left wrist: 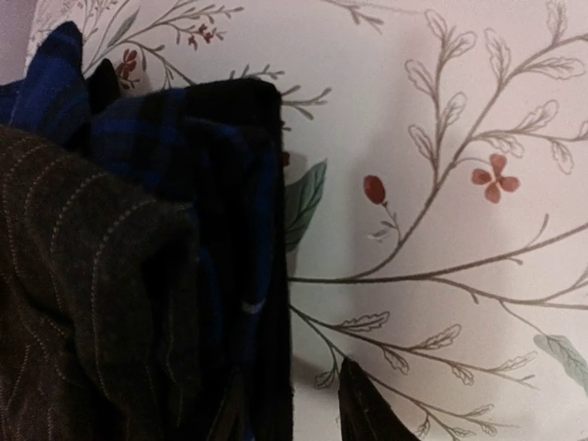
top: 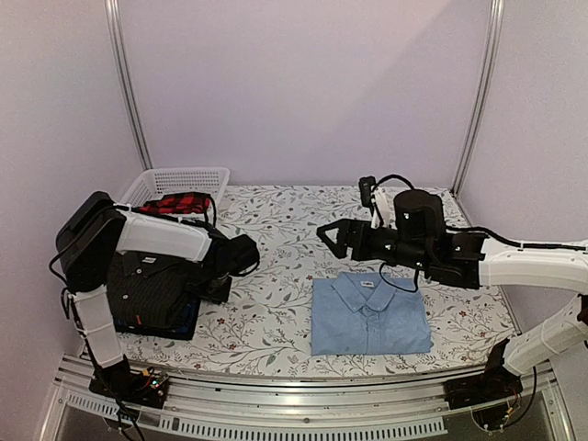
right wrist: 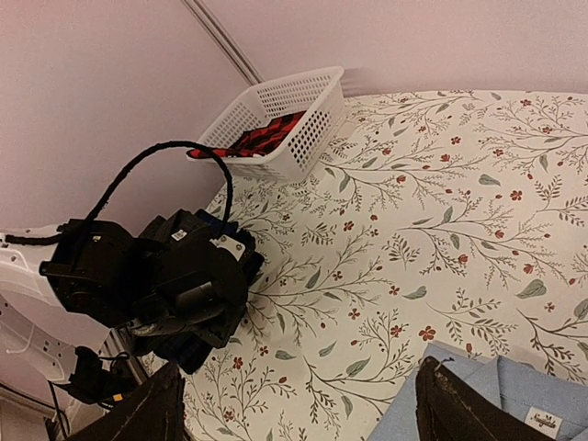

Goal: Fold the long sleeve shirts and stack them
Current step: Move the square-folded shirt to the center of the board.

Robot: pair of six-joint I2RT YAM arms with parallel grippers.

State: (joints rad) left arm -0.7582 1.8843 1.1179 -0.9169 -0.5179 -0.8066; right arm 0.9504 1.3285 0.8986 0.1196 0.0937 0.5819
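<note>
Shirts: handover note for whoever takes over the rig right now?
Left gripper: at the right edge of the dark stack; can't tell if it grips.
Right gripper: open, empty, hovering just beyond the blue shirt.
Shirts: black shirt lies on the navy shirt and another dark one at left; blue one lies folded, alone, mid-right.
Done: all four look folded, three stacked.
Left: probably the blue shirt onto the stack. A red cloth sits in the basket.
</note>
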